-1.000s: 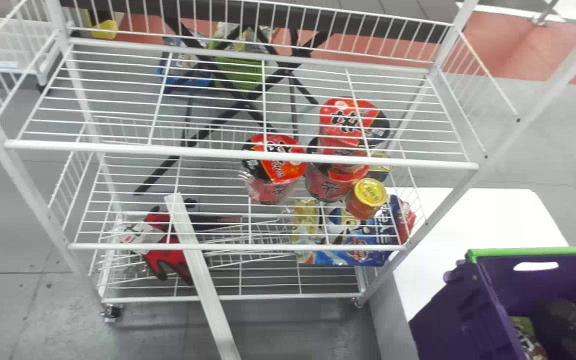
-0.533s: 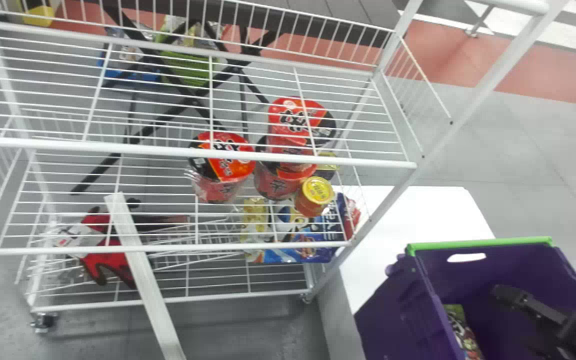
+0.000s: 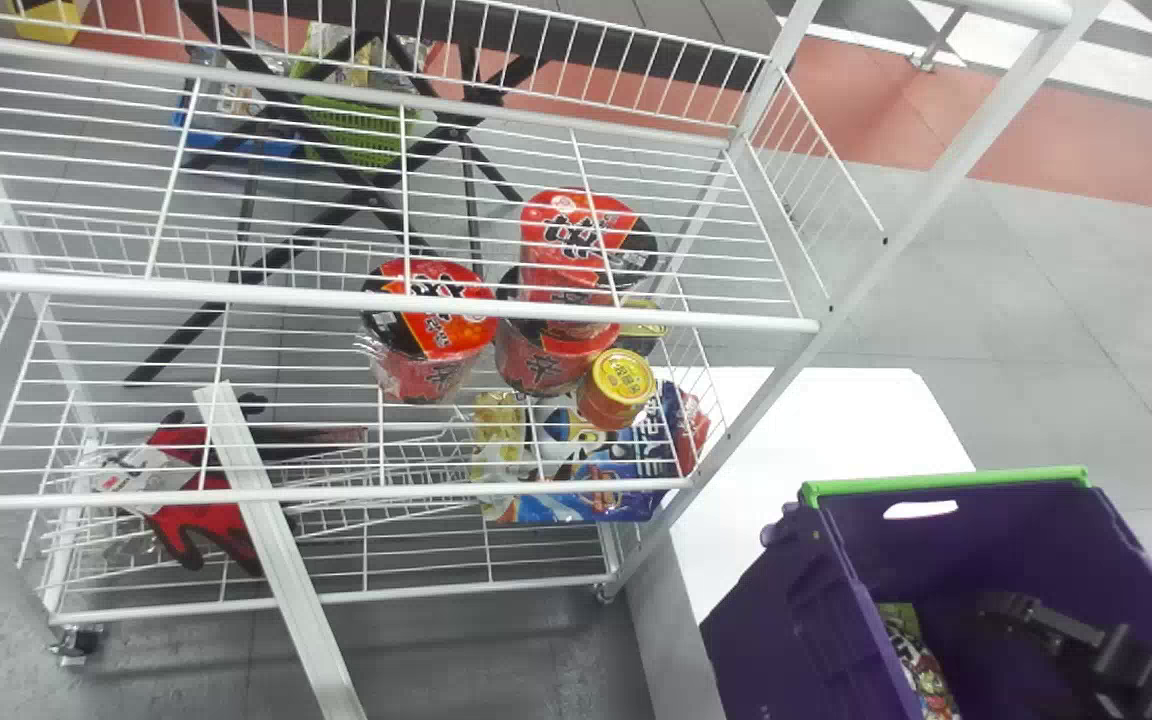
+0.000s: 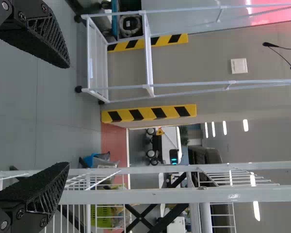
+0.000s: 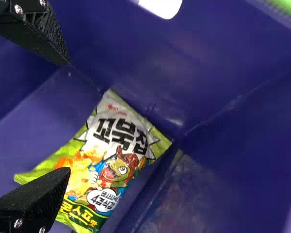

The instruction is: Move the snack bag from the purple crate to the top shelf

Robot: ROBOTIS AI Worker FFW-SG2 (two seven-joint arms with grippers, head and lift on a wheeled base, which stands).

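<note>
Because the head view has swung toward the robot's right during the last second, more of the purple crate (image 3: 946,485) is now seen around the right gripper (image 5: 68,116), and the wire rack (image 3: 761,380) has slid leftward in that view. This is, I judge, a help for the pick, since the working place comes nearer to the middle of sight. The right gripper is inside the crate, with its two fingers well apart and nothing between them that I can call held. The snack bag (image 5: 109,165) lies in front of these fingers, down to the gripper's left, beside the crate's left wall; whether a finger touches it, I cannot tell. So the task is still at the grasping step. The next move probably asks to lower the gripper and bring its fingers around the bag, with care, because the wall is near and the soft packet may slip or crumple. Ahead and to the gripper's left is the upper wire shelf (image 3: 376,298), likely the goal. The left gripper (image 4: 68,115), fingers also spread, waits beside the rack.
</note>
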